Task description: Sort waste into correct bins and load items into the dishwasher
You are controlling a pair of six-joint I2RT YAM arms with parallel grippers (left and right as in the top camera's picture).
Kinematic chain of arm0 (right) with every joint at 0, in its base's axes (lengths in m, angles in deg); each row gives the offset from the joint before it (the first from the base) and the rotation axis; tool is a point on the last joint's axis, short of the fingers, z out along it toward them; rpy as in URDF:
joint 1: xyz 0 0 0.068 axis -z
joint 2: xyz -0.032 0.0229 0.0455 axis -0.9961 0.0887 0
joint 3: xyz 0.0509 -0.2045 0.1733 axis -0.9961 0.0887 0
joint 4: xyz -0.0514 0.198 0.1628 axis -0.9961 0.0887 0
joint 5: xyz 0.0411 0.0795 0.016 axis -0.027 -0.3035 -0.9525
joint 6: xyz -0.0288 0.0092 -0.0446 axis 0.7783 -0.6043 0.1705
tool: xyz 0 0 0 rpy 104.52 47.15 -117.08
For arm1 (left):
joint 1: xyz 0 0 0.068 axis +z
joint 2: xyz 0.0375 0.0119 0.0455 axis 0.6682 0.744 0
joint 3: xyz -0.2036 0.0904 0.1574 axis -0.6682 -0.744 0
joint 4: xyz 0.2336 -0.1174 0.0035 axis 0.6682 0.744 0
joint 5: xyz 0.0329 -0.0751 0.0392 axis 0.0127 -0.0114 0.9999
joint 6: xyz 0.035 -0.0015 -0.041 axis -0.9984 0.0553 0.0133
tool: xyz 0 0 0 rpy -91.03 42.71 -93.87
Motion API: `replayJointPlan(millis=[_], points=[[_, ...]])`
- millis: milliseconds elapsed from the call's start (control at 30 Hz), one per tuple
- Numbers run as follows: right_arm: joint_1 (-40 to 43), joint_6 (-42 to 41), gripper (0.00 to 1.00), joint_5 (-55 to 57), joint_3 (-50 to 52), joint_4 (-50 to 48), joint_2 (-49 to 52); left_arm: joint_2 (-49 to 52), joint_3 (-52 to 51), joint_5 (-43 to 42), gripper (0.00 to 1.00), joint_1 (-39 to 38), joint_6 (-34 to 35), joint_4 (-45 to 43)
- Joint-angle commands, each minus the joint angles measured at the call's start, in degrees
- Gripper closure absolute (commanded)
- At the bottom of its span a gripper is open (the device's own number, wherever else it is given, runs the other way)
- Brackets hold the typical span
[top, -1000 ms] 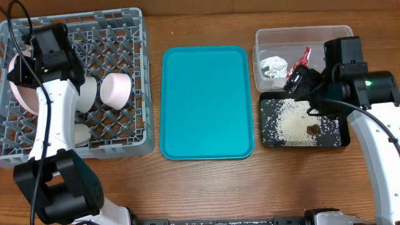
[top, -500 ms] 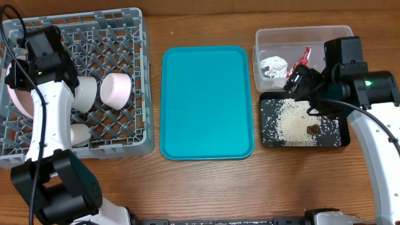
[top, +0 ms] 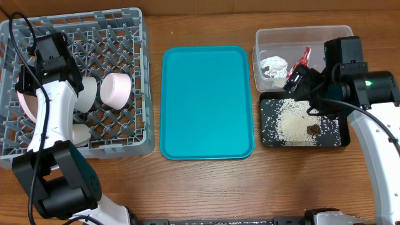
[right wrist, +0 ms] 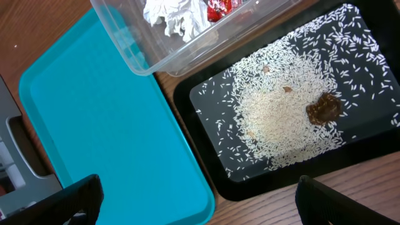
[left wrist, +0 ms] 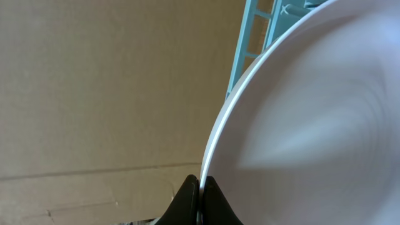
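My left tool (left wrist: 199,187) is pinched tight on the rim of the big plate (left wrist: 312,119). It holds the plate on edge over the left side of the rack (top: 119,37), I judge so it can slot upright between the pegs. The plate is smooth, white and glossy. Across the worktop (top: 206,187), my right tool (right wrist: 197,181) hangs with its fingers apart over the rice (right wrist: 281,112) in the black tray (right wrist: 369,140).

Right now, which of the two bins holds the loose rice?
The shallow black tray, with rice and a brown lump; the clear tub holds a red wrapper and a silvery scrap.
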Motion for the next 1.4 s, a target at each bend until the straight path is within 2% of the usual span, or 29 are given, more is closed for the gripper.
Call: replayJointPlan(millis=[0,100,333,467,533,633,667,767,900,1067,1200,1367], points=[[-0.1,0.0,0.00,0.2,-0.7,-0.6,0.0,0.2,0.0,-1.4,0.91,-2.3,1.5,-0.3],[-0.1,-0.1,0.00,0.2,-0.7,-1.0,0.0,0.2,0.0,-2.3,0.87,-4.4,1.9,-0.1],[-0.1,0.0,0.00,0.1,-0.7,-0.9,0.0,0.2,0.0,-4.7,0.85,-10.8,2.5,1.0],[-0.1,-0.1,0.00,0.1,-0.7,-0.8,0.0,0.2,0.0,-4.7,0.71,-12.7,2.5,2.3],[-0.1,-0.1,0.00,0.1,-0.7,-0.8,0.0,0.2,0.0,-3.6,0.55,-13.1,3.5,2.7],[-0.1,0.0,0.00,0.1,-0.7,-0.8,0.0,-0.4,0.0,-0.3,0.33,-14.0,9.3,3.1],[-0.1,0.0,0.00,0.1,-0.7,-0.8,0.0,-0.9,0.0,-0.3,0.12,-14.6,10.6,3.4],[-0.1,0.0,0.00,0.1,-0.7,-0.8,0.0,-4.7,0.3,-0.7,0.00,-17.5,15.0,4.5],[-0.1,0.7,0.00,0.1,-0.7,-0.7,-0.1,-13.7,0.4,-6.8,0.00,-23.2,18.1,5.2],[-0.2,3.8,0.00,0.1,-0.7,-1.4,-2.4,-26.5,0.6,-20.7,0.00,-29.6,24.5,10.0],[-1.6,7.5,0.00,0.0,-0.8,-2.9,-8.7,-36.7,0.7,-31.2,0.00,-32.1,33.0,18.1],[-4.0,7.8,0.00,-0.3,-0.8,-3.7,-20.2,-47.6,0.7,-38.4,0.00,-32.2,41.4,30.5]])
